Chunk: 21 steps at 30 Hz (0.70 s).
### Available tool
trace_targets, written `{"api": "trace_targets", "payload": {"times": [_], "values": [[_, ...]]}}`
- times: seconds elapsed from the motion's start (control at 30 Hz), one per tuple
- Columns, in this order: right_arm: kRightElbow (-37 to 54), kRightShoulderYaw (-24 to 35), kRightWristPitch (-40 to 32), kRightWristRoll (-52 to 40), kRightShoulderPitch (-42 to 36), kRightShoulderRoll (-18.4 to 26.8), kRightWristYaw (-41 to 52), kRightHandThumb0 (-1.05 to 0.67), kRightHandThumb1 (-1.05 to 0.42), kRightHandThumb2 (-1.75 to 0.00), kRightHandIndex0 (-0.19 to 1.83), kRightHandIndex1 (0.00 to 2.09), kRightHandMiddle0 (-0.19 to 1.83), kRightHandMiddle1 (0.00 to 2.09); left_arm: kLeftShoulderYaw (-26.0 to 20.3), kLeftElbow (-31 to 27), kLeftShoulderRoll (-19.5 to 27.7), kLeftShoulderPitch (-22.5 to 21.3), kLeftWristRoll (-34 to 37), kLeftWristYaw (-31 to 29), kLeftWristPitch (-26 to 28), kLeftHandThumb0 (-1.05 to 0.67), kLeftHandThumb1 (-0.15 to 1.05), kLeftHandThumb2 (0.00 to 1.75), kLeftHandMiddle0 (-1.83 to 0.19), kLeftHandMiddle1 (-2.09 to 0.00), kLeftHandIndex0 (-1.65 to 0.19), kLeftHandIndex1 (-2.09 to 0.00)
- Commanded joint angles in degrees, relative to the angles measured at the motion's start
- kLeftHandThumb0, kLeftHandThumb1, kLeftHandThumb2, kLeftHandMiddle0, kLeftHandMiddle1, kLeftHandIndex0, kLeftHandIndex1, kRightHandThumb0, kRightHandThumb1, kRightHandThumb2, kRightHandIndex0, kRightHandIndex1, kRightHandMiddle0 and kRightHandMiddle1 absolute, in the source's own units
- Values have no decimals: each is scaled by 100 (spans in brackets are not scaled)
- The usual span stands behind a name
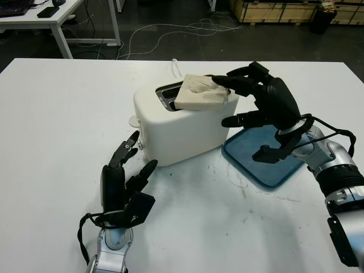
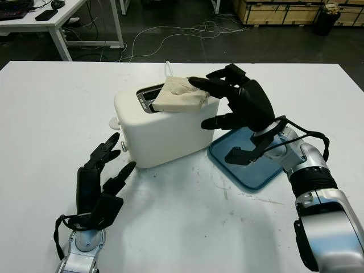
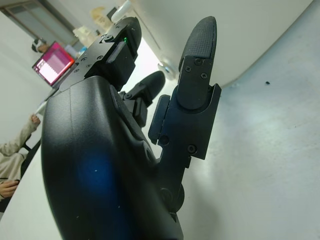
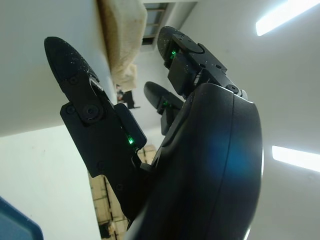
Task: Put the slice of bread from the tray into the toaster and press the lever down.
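- Left eye view: the slice of bread (image 1: 200,92) lies tilted across the top of the toaster (image 1: 182,126), one corner over the slot (image 1: 169,91), not dropped in. The right hand (image 1: 263,101) reaches over it, fingertips on the slice's right end and thumb low by the toaster's side, likely steering rather than gripping it. The blue tray (image 1: 267,162) sits bare toward the table's right edge.
- Right eye view: the left hand (image 2: 99,182) waits open in front of the toaster, holding nothing.
- Left wrist view: the toaster's white wall is just beyond the fingers (image 3: 195,75).
- Right wrist view: the bread overhangs the toaster.
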<state>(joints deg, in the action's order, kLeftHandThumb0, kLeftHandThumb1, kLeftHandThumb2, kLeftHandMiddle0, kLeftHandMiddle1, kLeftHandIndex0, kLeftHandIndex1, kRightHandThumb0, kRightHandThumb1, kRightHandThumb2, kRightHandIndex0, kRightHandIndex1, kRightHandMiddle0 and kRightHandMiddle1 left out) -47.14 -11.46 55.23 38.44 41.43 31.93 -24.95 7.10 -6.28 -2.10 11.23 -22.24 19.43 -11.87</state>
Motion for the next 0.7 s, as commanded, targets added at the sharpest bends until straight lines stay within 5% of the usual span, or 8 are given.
{"api": "trace_targets", "payload": {"times": [0.0,0.67], "values": [[-81,-22,177,80,139,-45,-303,-57,-65,0,29,101,64,16,20,-69,-23,27,-26,-6,36,-60,92,18,-35,-79,-54,-1],[-507,-795,89,1017,749,61,-1267,-64,-60,0,15,100,72,18,48,-88,-31,49,-41,5,33,-61,92,18,-34,-81,-55,0]]}}
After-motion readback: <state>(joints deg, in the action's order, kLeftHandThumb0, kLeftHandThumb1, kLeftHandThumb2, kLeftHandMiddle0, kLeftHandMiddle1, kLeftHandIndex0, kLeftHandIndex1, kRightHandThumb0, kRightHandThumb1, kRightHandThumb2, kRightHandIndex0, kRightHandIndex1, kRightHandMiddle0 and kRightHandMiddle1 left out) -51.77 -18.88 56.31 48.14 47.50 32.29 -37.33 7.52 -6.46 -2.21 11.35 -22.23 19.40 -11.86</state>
